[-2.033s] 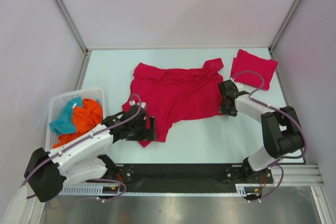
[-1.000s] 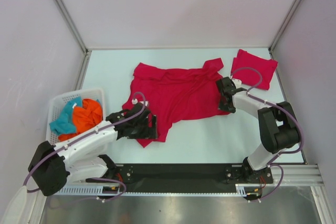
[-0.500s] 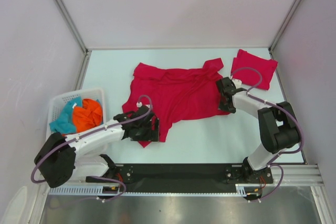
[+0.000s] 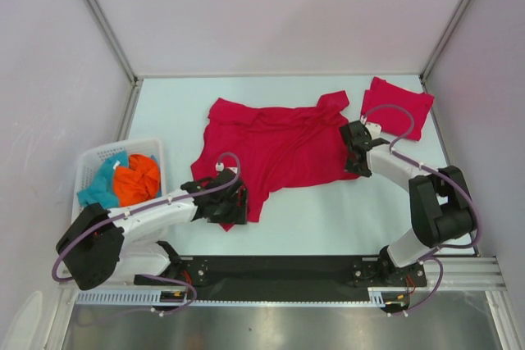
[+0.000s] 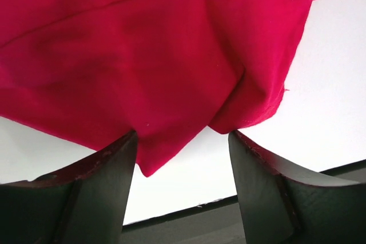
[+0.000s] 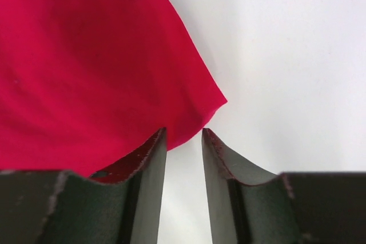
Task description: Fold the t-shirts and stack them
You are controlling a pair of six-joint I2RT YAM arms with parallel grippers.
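Red shirt (image 4: pixel 275 149) lies spread; left gripper (image 5: pixel 183 135) gapes around its near corner, right gripper (image 6: pixel 183 132) stands narrowly parted at its edge.

Bright, even light falls on a pale table (image 4: pixel 312 219). Beyond the table stands a plain greyish back wall (image 4: pixel 279 14), and flanking the table are a left wall (image 4: pixel 49 79) and a right wall (image 4: pixel 492 79). Metal posts (image 4: pixel 98 18) rise at the table's far corners, and a black strip (image 4: pixel 279 268) runs along its near edge.

2 crimson t-shirts lie on the worktop (image 4: pixel 328 219): the spread t-shirt (image 4: pixel 275 149) rumpled at the middle, the folded t-shirt (image 4: pixel 398 106) by the far right corner.
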